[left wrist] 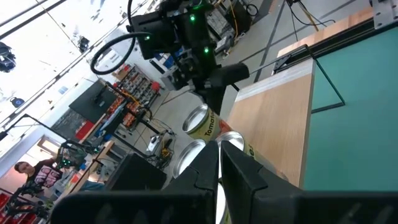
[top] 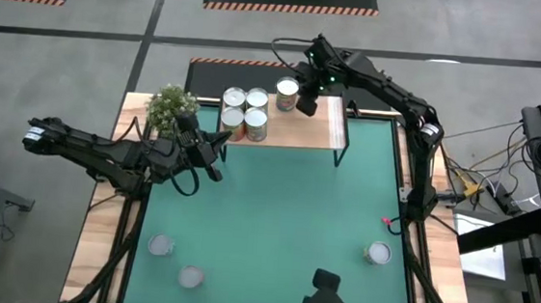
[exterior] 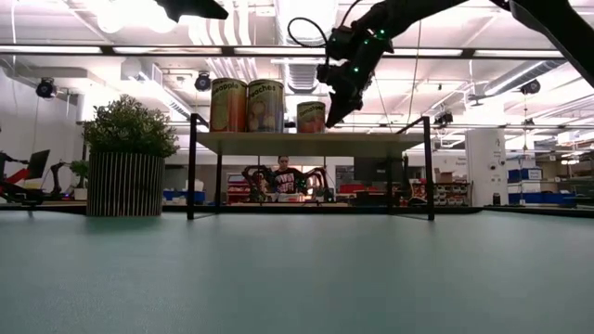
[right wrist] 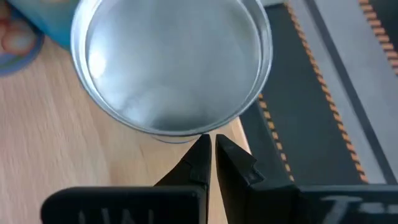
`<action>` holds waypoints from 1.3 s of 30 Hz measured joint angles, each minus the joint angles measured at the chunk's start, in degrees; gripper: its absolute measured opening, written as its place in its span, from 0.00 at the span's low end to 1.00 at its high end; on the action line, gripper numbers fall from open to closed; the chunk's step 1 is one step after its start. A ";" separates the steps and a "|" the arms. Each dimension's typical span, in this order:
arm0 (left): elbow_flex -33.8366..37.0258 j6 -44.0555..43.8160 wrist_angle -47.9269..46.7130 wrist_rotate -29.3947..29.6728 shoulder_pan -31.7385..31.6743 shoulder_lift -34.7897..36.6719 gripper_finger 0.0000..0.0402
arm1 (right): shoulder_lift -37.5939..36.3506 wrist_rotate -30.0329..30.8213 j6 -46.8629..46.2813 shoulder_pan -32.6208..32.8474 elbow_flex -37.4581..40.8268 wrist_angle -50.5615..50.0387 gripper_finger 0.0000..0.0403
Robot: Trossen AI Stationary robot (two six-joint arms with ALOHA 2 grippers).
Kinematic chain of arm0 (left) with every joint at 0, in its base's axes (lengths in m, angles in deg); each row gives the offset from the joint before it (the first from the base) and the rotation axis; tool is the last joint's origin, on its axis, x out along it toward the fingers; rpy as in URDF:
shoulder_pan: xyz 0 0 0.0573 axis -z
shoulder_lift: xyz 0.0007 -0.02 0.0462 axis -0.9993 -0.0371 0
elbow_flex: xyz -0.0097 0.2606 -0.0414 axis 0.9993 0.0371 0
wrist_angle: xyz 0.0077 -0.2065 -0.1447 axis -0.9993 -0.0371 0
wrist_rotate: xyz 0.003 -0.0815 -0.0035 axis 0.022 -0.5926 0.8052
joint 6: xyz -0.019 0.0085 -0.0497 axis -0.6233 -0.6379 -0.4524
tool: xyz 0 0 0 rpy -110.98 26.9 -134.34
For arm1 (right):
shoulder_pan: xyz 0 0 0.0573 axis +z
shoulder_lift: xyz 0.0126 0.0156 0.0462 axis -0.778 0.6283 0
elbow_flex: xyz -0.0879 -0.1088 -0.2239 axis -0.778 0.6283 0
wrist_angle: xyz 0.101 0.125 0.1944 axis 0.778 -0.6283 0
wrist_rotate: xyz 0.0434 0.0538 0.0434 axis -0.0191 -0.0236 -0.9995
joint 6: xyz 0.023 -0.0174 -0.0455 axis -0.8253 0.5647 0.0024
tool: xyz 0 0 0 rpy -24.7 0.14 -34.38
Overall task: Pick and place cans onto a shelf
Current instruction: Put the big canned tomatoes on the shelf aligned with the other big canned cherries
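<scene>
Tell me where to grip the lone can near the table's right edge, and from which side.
Grip the can across its round side wall, coming straight down from above. It stands upright with its silvery top facing up and open green table all around it. The right tool, nearer than the left, is at the shelf.

Even, bright overhead light; ceiling strip lamps [exterior: 278, 48] show in the low view, blown out white at top. Green table [top: 284, 220] evenly lit in the high view, shadows soft and faint. Low view: near tabletop blurred, far room fairly sharp, right arm [exterior: 399, 19] dark against the lamps. Right wrist view: can top [right wrist: 171, 62] soft, hazy sheen on the metal. Left wrist view: bright background washed out on the far side.
</scene>
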 joint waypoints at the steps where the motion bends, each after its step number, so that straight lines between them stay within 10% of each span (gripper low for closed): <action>1: 0.00 0.00 0.01 0.00 0.00 0.00 0.00 | -0.06 -0.21 0.07 0.14 0.23 0.97 0.03; 39: -0.01 -0.39 0.04 -0.20 0.00 -0.02 0.00 | 1.12 0.24 -2.04 3.28 1.20 12.89 0.02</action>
